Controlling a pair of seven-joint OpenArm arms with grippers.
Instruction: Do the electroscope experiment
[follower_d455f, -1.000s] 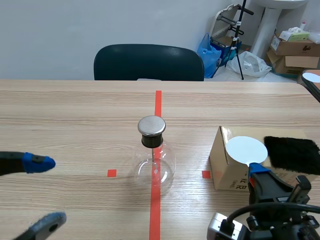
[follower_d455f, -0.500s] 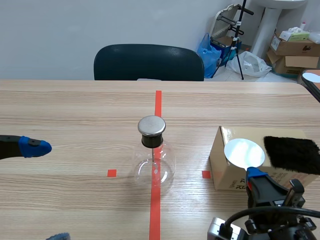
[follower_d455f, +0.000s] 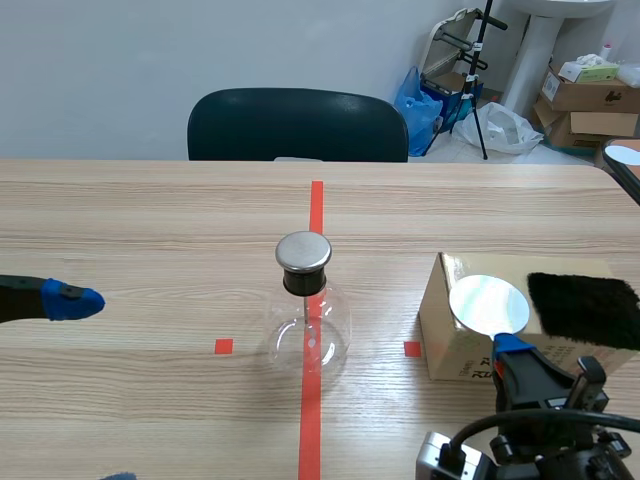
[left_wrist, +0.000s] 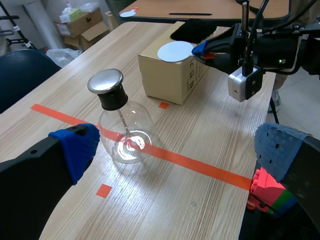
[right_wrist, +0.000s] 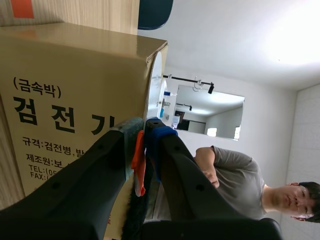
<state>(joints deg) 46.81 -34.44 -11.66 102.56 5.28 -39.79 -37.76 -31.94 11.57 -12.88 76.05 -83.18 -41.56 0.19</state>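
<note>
While my left pincer (left_wrist: 177, 150) hangs spread wide and empty, the glass flask (left_wrist: 125, 137) with its metal cap (left_wrist: 105, 81) stands upright on the table (follower_d455f: 150, 220) at my twelve o'clock. My right pincer (right_wrist: 144, 131) is pressed onto the orange handle (right_wrist: 138, 165) of a round disc (follower_d455f: 488, 303), beside the cardboard box (follower_d455f: 450, 335) at the flask's three o'clock; a black cloth (follower_d455f: 585, 308) lies on the box.

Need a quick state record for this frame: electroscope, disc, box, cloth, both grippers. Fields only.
electroscope: glass flask, metal cap, upright on the red tape line
cardboard box: on table, right of electroscope
black cloth: lying on box top
disc: round, over the box, held by its orange handle
right gripper: jaws shut on disc
left gripper: jaws open, empty, left of electroscope
</note>
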